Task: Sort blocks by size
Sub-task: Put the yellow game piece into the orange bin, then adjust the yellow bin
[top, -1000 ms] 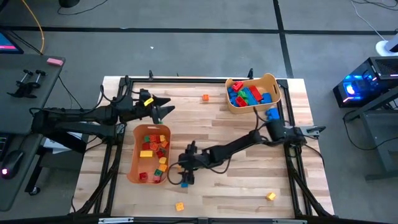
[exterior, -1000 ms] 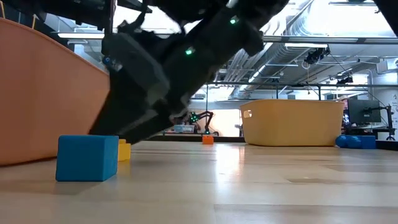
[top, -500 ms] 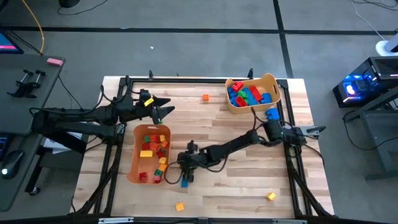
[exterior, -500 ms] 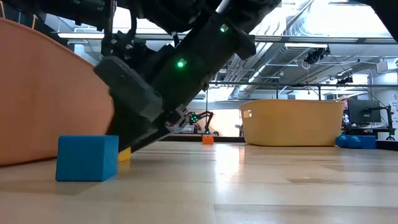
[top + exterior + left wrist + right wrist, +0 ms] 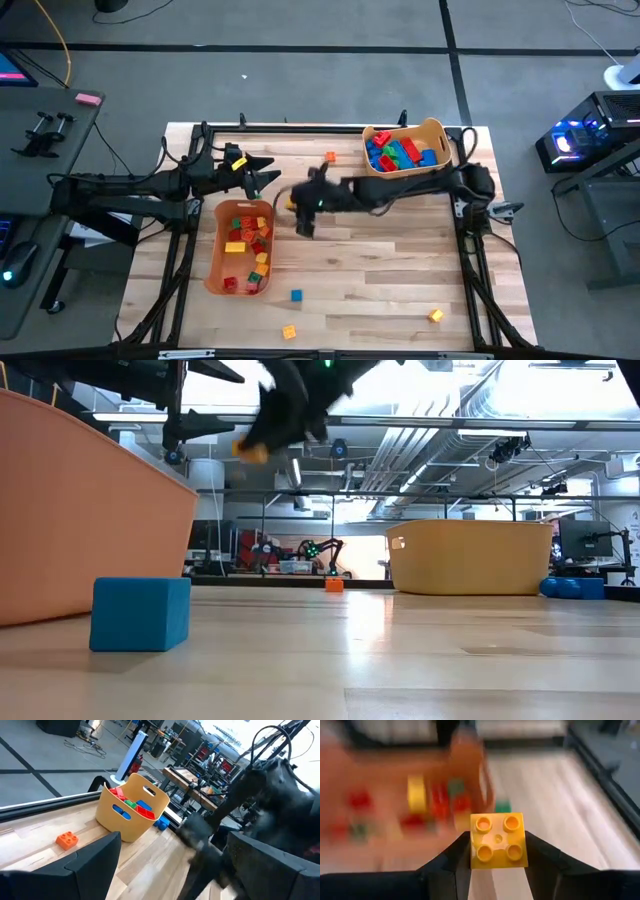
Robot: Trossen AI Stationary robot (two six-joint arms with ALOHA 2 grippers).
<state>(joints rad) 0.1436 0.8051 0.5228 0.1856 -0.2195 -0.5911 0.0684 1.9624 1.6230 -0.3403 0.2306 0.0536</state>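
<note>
Right now the right jaws (image 5: 498, 851) are clenched on a small yellow brick (image 5: 498, 840), studs toward the wrist camera, a finger (image 5: 452, 860) pressed on each side of it. From overhead, those jaws (image 5: 303, 203) hang above the table (image 5: 400, 280), just beside the far end of the left bin (image 5: 213, 250), with the arm stretched across from the right. The brick shows as a yellow fleck high in the low view (image 5: 250, 451), well clear of the wood. So the bin lies just to the left of the load, its long axis running from front to back of the table, already holding small red, yellow and green bricks. I'd judge a short carry leftward over the rim is all that's needed before release.

The left jaws (image 5: 268, 170) wait spread wide and empty, near that same far end of the bin; they are close, so the right arm's path wants care. The far bin (image 5: 436, 130), with the bigger bricks, sits well apart. A blue cube (image 5: 296, 295) remains loose on the table.
</note>
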